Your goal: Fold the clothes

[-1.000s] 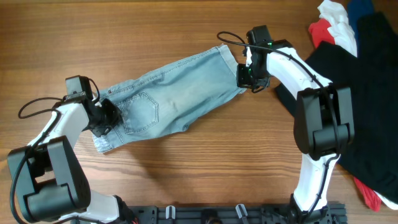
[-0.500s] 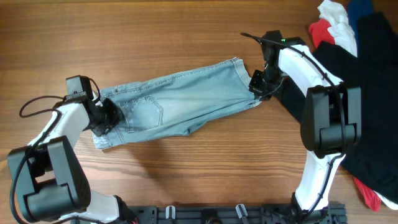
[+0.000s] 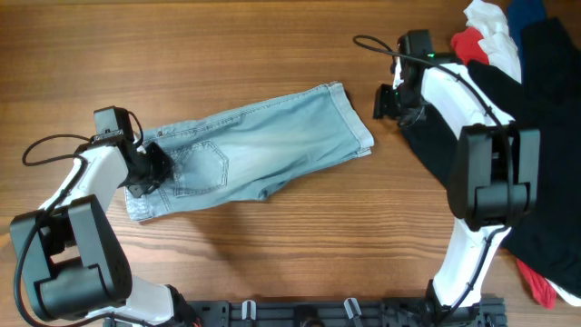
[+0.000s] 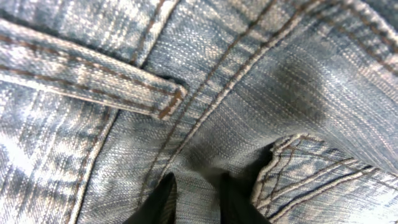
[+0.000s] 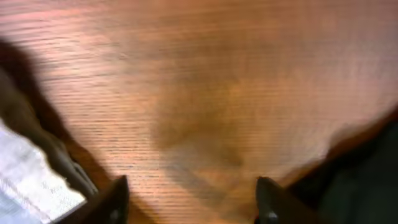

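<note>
The table carries my denim shorts, spread out lengthwise between the arms with one leg folded onto the other (so I judge some of the folding is done). My left hand is slightly open over the denim at the waistband end. My right hand is apart and empty, just beside the leg hem.

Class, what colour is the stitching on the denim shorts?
Brownish-orange stitching on the denim shorts, clearest in the left wrist view.
</note>
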Robot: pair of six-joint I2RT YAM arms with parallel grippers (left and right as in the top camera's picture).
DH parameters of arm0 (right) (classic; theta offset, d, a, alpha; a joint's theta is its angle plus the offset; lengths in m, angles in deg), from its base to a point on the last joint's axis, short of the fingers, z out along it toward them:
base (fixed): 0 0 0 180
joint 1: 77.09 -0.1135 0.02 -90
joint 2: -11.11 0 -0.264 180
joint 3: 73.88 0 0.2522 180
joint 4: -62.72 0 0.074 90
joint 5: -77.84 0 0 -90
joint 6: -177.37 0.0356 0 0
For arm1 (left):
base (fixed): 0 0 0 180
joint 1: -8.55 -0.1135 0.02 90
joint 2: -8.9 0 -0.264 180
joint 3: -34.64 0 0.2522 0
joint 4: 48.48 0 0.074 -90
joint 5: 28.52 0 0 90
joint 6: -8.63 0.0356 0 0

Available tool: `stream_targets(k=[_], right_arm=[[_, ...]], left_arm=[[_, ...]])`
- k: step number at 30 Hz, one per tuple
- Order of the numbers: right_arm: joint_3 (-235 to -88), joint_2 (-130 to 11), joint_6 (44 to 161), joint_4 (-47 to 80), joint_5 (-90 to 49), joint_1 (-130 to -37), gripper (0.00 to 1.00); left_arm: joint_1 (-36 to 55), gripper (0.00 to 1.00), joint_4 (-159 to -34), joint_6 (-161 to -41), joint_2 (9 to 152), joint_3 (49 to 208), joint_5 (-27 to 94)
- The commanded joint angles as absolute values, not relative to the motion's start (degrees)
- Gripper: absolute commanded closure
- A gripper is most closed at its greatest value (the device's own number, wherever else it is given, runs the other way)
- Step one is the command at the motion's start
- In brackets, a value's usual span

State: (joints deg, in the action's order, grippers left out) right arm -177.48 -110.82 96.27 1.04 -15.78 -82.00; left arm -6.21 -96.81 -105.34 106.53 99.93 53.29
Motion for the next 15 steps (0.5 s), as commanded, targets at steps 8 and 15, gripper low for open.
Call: stream_targets(k=[8,15], right_arm=[[-178.53,-109.03,74.83,1.56,-34.8,-82.28,0.16],[-177.79,-112.48,73.78,1.28,-40.98,-82.41,0.16]], left_arm=[[-7.44,0.51,-98.98,-104.29,108.43,99.52,58.28],[-7.44,0.49,-98.98,-104.27,108.43,99.52,58.28]])
